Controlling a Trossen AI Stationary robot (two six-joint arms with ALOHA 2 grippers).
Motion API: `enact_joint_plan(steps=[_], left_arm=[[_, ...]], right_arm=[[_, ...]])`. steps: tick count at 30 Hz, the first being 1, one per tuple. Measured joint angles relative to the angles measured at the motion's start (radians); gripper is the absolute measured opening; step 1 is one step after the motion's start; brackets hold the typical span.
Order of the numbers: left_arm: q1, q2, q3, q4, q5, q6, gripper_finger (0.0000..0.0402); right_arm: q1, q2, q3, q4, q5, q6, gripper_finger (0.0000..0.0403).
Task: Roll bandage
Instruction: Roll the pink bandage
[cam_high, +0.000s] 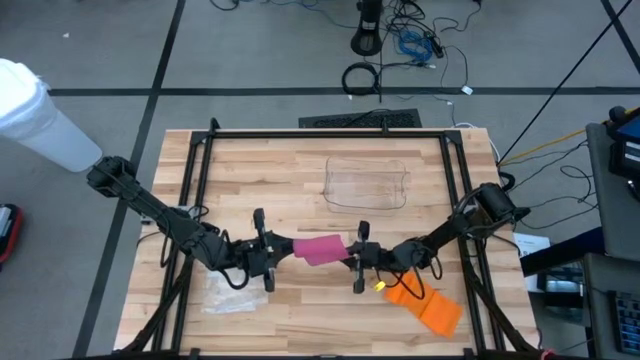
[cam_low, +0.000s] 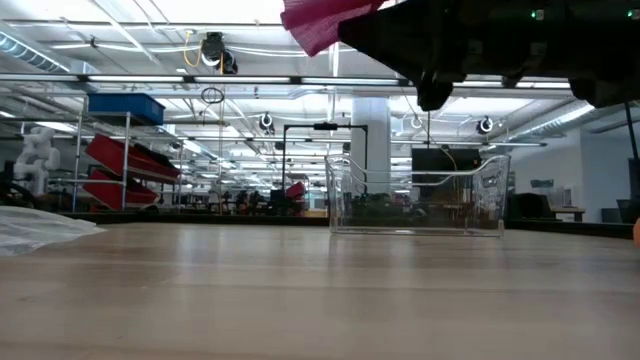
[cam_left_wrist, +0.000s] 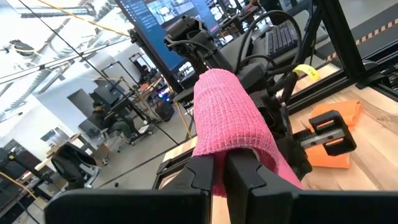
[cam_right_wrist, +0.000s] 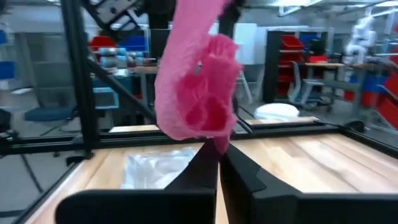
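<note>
Between a clear bin (cam_high: 366, 184) and orange pack (cam_high: 432, 306), both claws (cam_high: 268, 254) (cam_high: 358, 262) pinch the pink bandage (cam_high: 318, 249).

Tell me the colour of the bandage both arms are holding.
Pink, with a woven mesh texture; the bandage shows best in the left wrist view.

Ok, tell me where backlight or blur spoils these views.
Low view: bright ceiling lights leave the arms overhead as black silhouettes, and the clear container is hard to make out. Right wrist view: the pink bandage is blurred close to the lens. High view: evenly lit, no harsh shadows.
</note>
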Motion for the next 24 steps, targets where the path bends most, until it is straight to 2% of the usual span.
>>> enact_joint_plan(steps=[3,9,12,16,24], left_arm=[[0.000,0.000,0.000,0.000,0.000,0.000,0.0018],[0.000,0.000,0.000,0.014,0.000,0.001,0.0018],[0.000,-0.001,0.000,0.014,0.000,0.010,0.0018],[0.002,-0.003,0.000,0.022,0.000,0.033,0.0018],[0.006,-0.004,0.000,0.032,0.001,0.061,0.0018]], right_arm=[[0.016,-0.002,0.000,-0.074,0.054,0.051,0.0000],[0.012,-0.002,0.000,-0.417,0.044,0.373,0.0000],[0.019,-0.002,0.000,-0.503,0.013,0.474,0.0000],[0.050,-0.002,0.003,-0.490,-0.035,0.478,0.0000],[0.076,-0.002,0.104,-0.417,-0.031,0.323,0.0001]])
